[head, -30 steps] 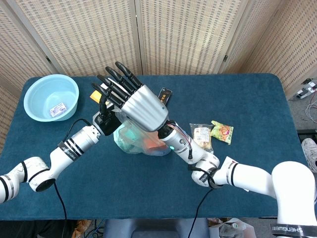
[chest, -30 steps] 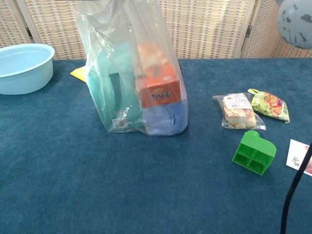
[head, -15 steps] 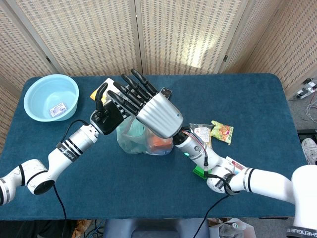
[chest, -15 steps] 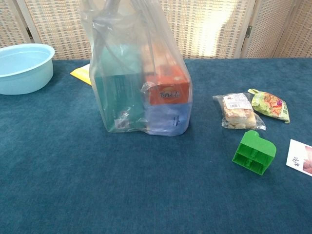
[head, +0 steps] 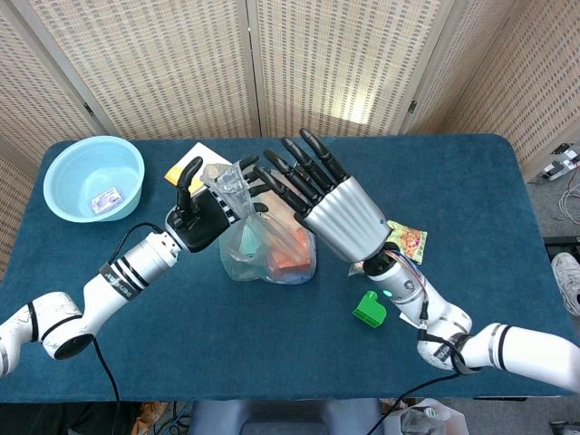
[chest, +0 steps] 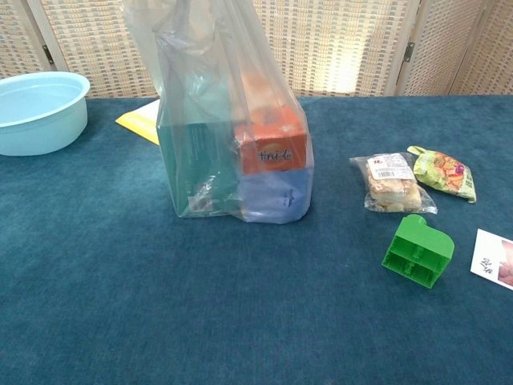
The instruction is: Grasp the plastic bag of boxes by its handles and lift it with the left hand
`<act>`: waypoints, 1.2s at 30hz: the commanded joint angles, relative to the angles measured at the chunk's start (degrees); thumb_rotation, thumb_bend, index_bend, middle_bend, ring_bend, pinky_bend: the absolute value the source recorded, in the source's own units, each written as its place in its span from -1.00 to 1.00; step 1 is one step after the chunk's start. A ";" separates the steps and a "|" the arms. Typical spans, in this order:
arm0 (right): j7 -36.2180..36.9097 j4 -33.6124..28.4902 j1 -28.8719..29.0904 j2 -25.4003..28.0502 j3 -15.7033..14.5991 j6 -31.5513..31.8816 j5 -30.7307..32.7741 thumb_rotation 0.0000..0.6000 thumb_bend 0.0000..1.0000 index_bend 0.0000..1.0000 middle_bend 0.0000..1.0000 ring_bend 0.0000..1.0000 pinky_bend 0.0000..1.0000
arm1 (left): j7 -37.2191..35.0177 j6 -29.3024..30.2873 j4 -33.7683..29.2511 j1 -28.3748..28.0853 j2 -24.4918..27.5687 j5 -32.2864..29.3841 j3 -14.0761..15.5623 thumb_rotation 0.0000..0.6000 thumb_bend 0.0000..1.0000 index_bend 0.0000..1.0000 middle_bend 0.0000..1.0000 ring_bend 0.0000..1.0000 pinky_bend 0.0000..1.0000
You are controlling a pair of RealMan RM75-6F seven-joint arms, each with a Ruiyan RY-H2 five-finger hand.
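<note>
Plastic bag of boxes on the blue table, its gathered handles in the left hand's grasp.

The table (head: 471,181) carries the plastic bag (chest: 232,136) near its middle, its base resting on the cloth, with a teal box (chest: 196,164), an orange box (chest: 271,140) and a bluish box (chest: 272,196) inside. The right hand (head: 326,204) hovers just right of the bag top, fingers spread and holding nothing. The left hand (head: 207,216) sits at the bag's upper left, fingers closed around the bunched clear handles (head: 227,186). The light blue basin (head: 93,177) at the far left holds a small packet (head: 106,200). Two snack packets (chest: 417,180) and a green block (chest: 418,250) lie to the right.
</note>
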 commanded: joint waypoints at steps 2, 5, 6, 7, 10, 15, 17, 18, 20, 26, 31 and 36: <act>-0.25 -4.53 -5.14 5.21 -3.34 0.14 0.58 1.00 -1.00 -0.83 -0.74 -0.99 -0.88 | -0.52 0.46 -0.52 0.61 0.94 0.26 0.05 0.54 -0.59 -0.65 -0.56 -0.52 -0.13; 0.40 -7.80 -8.09 10.47 -6.69 -3.14 1.52 1.00 -1.00 -0.83 -0.74 -0.99 -0.88 | -1.04 0.54 -1.41 1.11 1.88 0.12 0.09 0.98 -0.60 -0.61 -0.52 -0.43 0.02; 0.37 -8.50 -9.10 12.09 -7.85 -4.05 1.50 1.00 -1.00 -0.83 -0.74 -0.99 -0.88 | -1.06 0.67 -1.89 1.32 2.23 0.00 0.04 1.00 -0.59 -0.60 -0.50 -0.39 0.06; 0.32 -8.86 -9.85 13.00 -8.72 -4.61 1.41 1.00 -1.00 -0.83 -0.74 -0.99 -0.88 | -1.01 0.82 -2.23 1.53 2.40 -0.32 -0.04 1.00 -0.59 -0.57 -0.47 -0.34 0.13; 1.00 -9.80 -12.38 14.81 -11.29 -5.70 1.30 1.00 -1.00 -0.83 -0.73 -0.99 -0.87 | 1.60 0.08 -3.51 1.81 2.87 -2.85 -0.37 1.00 -0.60 -0.45 -0.37 -0.18 0.34; 3.34 -8.47 -16.75 14.78 -13.86 -4.42 1.06 1.00 -1.00 -0.83 -0.68 -0.94 -0.80 | 7.41 -1.79 -5.53 1.89 2.55 -9.39 -1.81 1.00 -0.41 -0.27 -0.16 0.07 0.71; 4.60 -7.46 -18.21 14.37 -14.66 -3.90 0.94 1.00 -1.00 -0.82 -0.65 -0.89 -0.75 | 9.31 -2.23 -5.95 2.01 2.31 -11.34 -2.43 1.00 -0.32 -0.21 -0.08 0.17 0.83; 5.28 -6.67 -19.13 14.13 -15.25 -3.66 0.76 1.00 -1.00 -0.81 -0.64 -0.87 -0.73 | 10.55 -2.47 -6.19 2.11 2.17 -12.61 -2.89 1.00 -0.29 -0.19 -0.04 0.21 0.88; 6.01 -5.42 -20.50 13.67 -16.05 -3.22 0.50 1.00 -1.00 -0.77 -0.62 -0.84 -0.69 | 12.60 -2.68 -6.55 2.32 2.02 -14.53 -3.65 1.00 -0.23 -0.15 0.02 0.28 0.96; 8.14 -2.26 -24.54 12.35 -18.16 -2.66 0.73 1.00 -1.00 -0.72 -0.58 -0.80 -0.65 | 18.67 -2.83 -8.45 3.47 2.62 -18.61 -6.70 1.00 -0.10 -0.04 0.17 0.40 1.00; 10.52 -0.76 -26.88 11.92 -19.23 -3.54 1.67 1.00 -1.00 -0.70 -0.57 -0.80 -0.64 | 22.54 -3.38 -10.34 4.67 4.25 -21.15 -9.76 1.00 -0.05 -0.04 0.17 0.40 1.00; 12.27 0.53 -28.80 11.22 -20.14 -4.45 2.07 1.00 -1.00 -0.70 -0.56 -0.80 -0.64 | 25.27 -4.65 -11.34 5.86 5.64 -23.44 -12.57 1.00 -0.04 -0.04 0.17 0.40 1.00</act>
